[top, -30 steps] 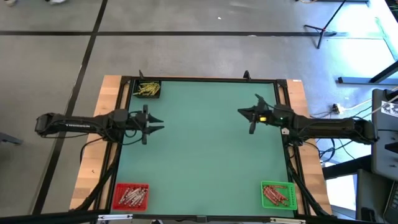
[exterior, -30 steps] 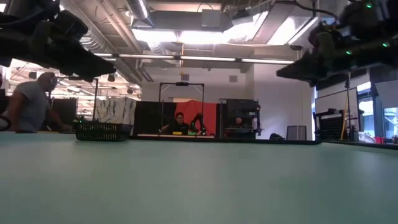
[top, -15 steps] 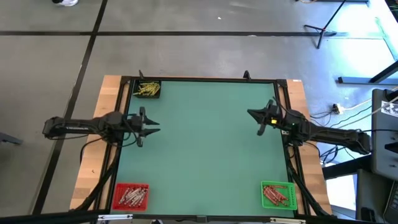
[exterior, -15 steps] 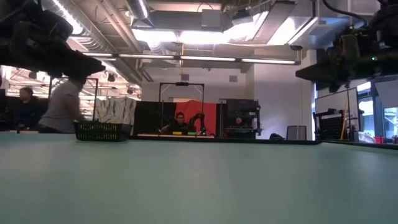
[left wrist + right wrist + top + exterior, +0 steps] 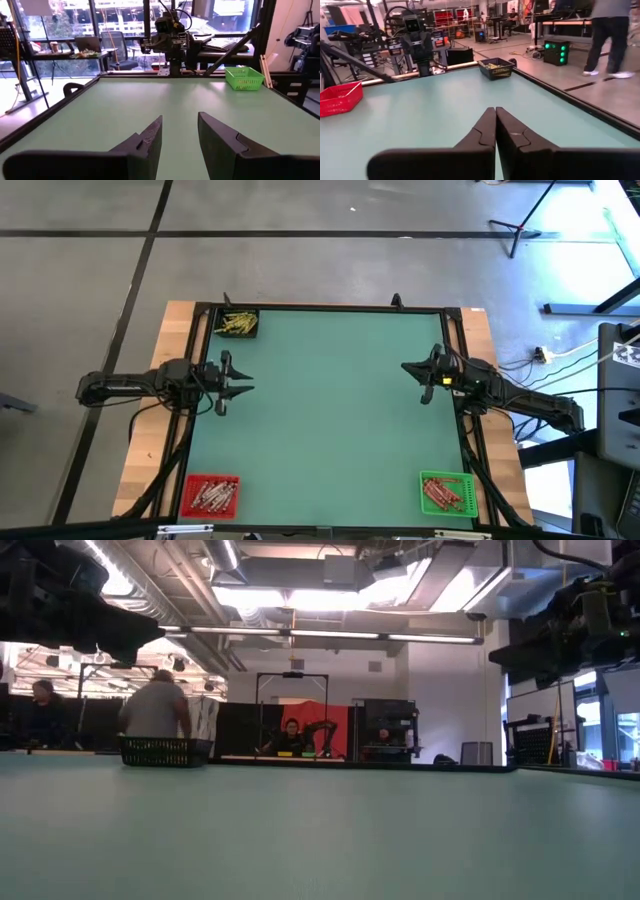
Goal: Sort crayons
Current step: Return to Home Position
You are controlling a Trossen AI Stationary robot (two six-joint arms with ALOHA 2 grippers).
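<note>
The left hand [image 5: 236,384] hangs open by the green bench's [image 5: 330,430] left edge, the right hand [image 5: 410,369] closed by its right edge. The thin crayons [image 5: 237,325] lie in the black square bin [image 5: 256,330], the red square bin [image 5: 186,498] and the green square bin [image 5: 423,495] at three corners.

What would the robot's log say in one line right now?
left pincer: open, left side | right pincer: shut, empty, right side | crayons: in black bin, red bin, green bin

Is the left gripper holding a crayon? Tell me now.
No: the left gripper stands open in its wrist view, with nothing held in the gap.
</note>
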